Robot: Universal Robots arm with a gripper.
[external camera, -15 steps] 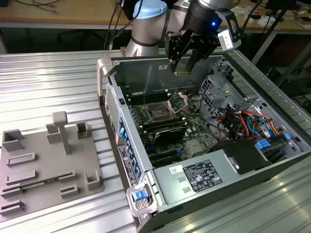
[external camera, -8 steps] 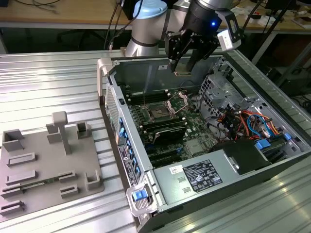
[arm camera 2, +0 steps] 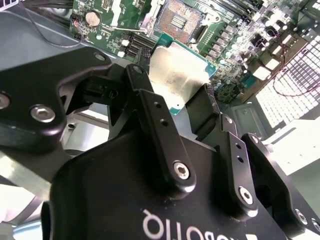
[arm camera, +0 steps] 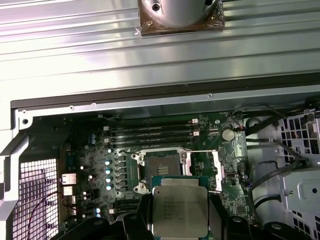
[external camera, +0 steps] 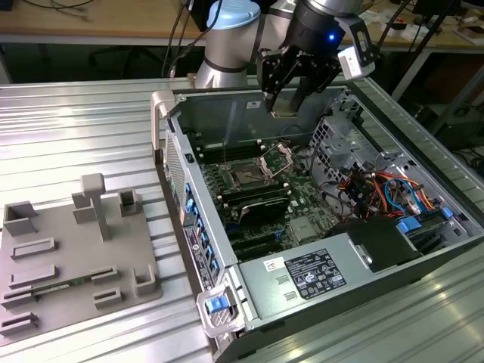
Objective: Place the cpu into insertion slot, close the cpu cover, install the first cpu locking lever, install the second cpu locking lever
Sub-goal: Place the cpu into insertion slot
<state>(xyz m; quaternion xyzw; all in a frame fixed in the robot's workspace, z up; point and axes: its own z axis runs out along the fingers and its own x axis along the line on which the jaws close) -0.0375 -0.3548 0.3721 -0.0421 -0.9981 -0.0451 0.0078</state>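
Shiny silver table [external camera: 76, 136] with long ridges fills most of the room's floor space in the exterior view. Behind it stand brown wooden desks [external camera: 91, 19] with black cables hanging down. A grey plastic tray [external camera: 76, 249] with small blocks and grooves lies on the table at the exterior view's left. Beside it, on the same table, a big computer case [external camera: 170, 136] lies on its side with the lid off, so the green board [external camera: 302, 219] inside shows. A grey power supply box [external camera: 302, 276] sits in the near end of the case, and red, orange and blue wires bunch up at the exterior view's right.

The robot arm reaches in over the far end of the case. Its black gripper [external camera: 290, 106] is squeezed onto the cpu [external camera: 285, 115], with one finger on each of two sides. In both wrist views the cpu [arm camera: 179, 210] is flat with its silver top showing.

The cpu hangs in the air above the board, still well away from the insertion slot [arm camera: 161, 167]. The slot is bare. The cpu cover [arm camera: 216, 172] is swung open next to the slot. Long black memory slots [arm camera: 150, 132] run beside the slot.
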